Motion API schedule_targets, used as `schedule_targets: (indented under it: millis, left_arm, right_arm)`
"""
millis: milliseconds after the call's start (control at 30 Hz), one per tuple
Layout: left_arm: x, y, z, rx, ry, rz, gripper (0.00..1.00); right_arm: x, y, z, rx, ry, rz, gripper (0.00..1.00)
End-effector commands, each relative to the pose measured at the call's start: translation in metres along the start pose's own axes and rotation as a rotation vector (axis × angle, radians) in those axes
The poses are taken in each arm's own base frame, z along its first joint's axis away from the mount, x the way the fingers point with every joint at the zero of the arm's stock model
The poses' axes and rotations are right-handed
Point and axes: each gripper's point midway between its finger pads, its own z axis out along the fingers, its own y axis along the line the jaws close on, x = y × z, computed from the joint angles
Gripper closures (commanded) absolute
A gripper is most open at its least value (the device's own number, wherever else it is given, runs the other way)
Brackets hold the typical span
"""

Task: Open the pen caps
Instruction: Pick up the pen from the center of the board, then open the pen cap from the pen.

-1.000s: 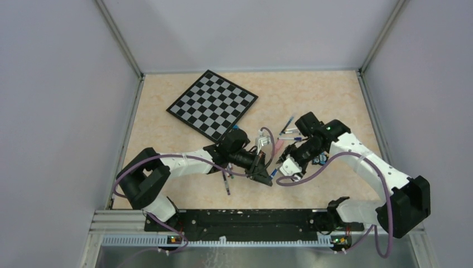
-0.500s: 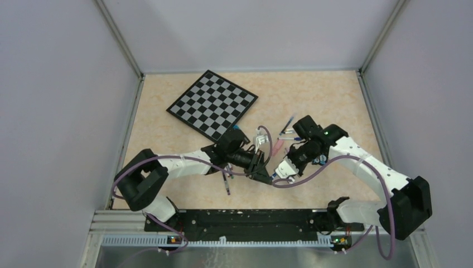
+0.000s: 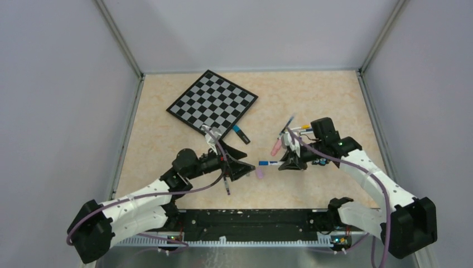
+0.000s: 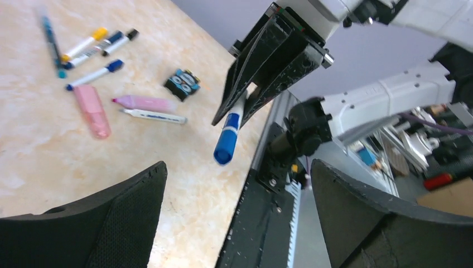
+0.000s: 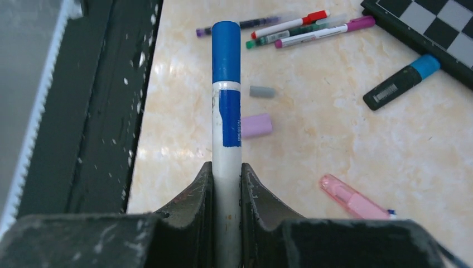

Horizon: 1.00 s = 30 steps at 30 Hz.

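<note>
The left arm has pulled back toward 9 o'clock, so the two grippers are apart now. The left gripper [image 3: 245, 166] is spread wide and holds nothing. The right gripper [image 3: 283, 163] pinches a white pen [image 5: 227, 151]. Its blue cap [image 5: 226, 51] is on and points at 9 o'clock, toward the left gripper.

To do this well, I think the left fingers should slide over just the blue part, squeeze, then pull straight — no bending.

The right wrist view shows a purple cap [image 5: 256, 125] and a grey cap [image 5: 262, 91] lying loose at 3 o'clock of the pen — the left wrist view does not.
</note>
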Motion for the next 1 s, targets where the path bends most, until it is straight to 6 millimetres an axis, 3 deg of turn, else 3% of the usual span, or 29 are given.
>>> schedule_targets:
  millis: [0,100,233,500,800,967]
  left_arm:
    - [-0.041,0.009,-0.020,-0.066,-0.323,-0.044,0.01]
    - [-0.042,0.021,-0.029,-0.115,-0.403,-0.193,0.01]
    - [-0.042,0.021,-0.030,-0.077,-0.446,-0.272,0.01]
    - [-0.039,0.018,-0.001,-0.025,-0.410,-0.297,0.07]
    - [-0.041,0.008,0.037,0.018,-0.400,-0.275,0.22]
    - [-0.037,0.006,0.051,0.046,-0.385,-0.293,0.39]
  right_arm:
    - [-0.037,-0.017,0.000,0.048,-0.214,0.321,1.00]
    - [-0.043,-0.022,0.002,0.044,-0.265,0.446,1.00]
    - [-0.042,-0.023,0.006,0.031,-0.300,0.524,1.00]
    - [-0.043,-0.023,0.013,-0.005,-0.356,0.600,1.00]
    - [-0.041,-0.022,0.018,-0.017,-0.364,0.632,1.00]
    - [-0.039,-0.021,0.020,-0.017,-0.358,0.633,1.00]
